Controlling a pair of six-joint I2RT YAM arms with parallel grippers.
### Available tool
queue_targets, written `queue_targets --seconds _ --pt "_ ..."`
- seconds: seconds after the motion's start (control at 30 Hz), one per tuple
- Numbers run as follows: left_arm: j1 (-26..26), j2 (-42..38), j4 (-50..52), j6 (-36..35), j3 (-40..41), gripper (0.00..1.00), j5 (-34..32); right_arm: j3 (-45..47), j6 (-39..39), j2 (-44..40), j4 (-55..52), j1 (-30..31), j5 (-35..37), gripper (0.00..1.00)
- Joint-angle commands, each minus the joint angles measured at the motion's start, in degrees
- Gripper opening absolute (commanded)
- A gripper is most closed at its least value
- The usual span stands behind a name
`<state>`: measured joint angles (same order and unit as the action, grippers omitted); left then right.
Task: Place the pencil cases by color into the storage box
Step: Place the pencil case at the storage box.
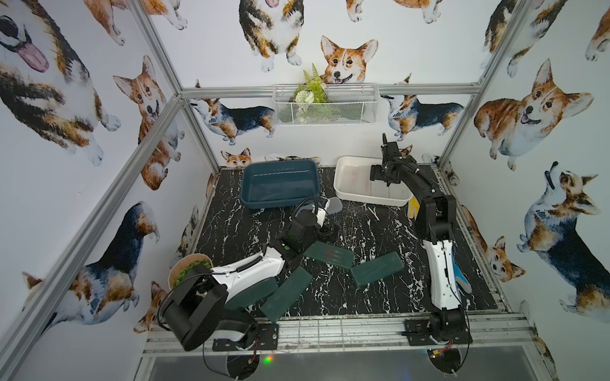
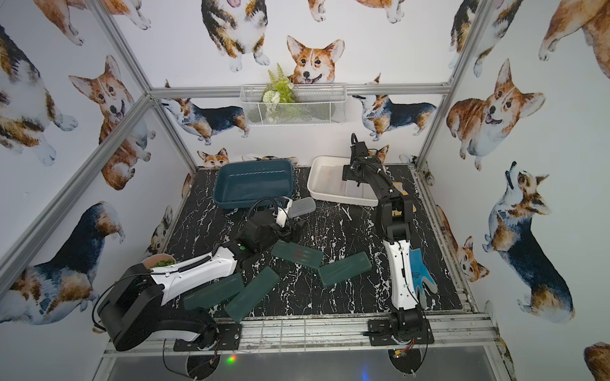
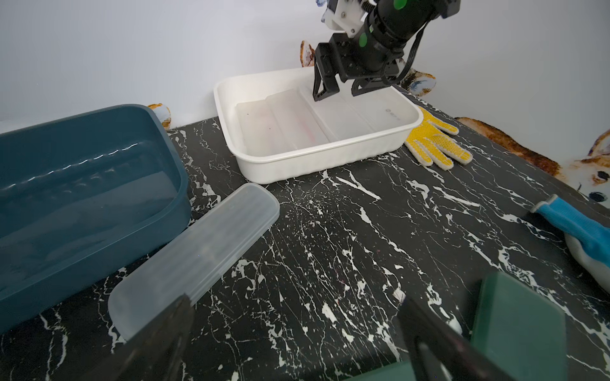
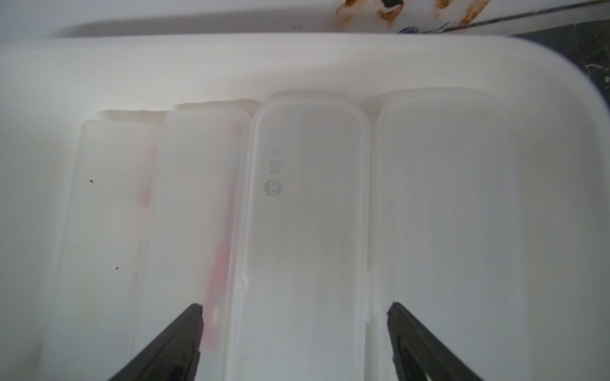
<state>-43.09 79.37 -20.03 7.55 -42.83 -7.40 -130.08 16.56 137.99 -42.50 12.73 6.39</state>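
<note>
Frosted translucent white pencil cases (image 4: 439, 214) lie four abreast, flat in the white plastic storage box (image 1: 366, 197) at the upper right of the bench in both top views. Your right end effector (image 4: 295, 306) hangs over them with its jaws spread, one fingertip on each side of the case bearing the small printed logo (image 4: 303, 247). A gap shows between each tip and the case's edge, so it grips nothing. The step in hand reads as the set-down of a white case, done bar the lift clear.

One more frosted white case (image 3: 194, 257) lies on the black white-veined bench (image 1: 363, 231), just beside the front wall of the dark blue plastic storage box (image 1: 270, 202); no green case shows inside that box. Your left end effector (image 3: 295, 303) sits low near that case's end, jaws fully wide, holding nothing. Four dark green hard-plastic cases (image 1: 377, 269) lie scattered across the lower middle of the frame.

Next, I judge, you raise the right arm straight up so no fingertip drags a neighbour. Then take the lone white case across its narrow width. It lies so close to the blue wall that one jaw needs room there.
</note>
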Motion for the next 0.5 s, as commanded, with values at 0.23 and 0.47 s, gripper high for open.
queue_targets --seconds 0.23,0.47 --pt "2.1 2.6 2.8 -1.6 -4.6 1.0 -1.5 10.9 -0.1 -10.8 7.9 -0.1 -4.3 0.86" --pt "5.8 8.6 7.6 -10.5 -12.4 1.0 2.1 28.7 0.1 -23.2 21.3 -0.1 -10.3 0.87"
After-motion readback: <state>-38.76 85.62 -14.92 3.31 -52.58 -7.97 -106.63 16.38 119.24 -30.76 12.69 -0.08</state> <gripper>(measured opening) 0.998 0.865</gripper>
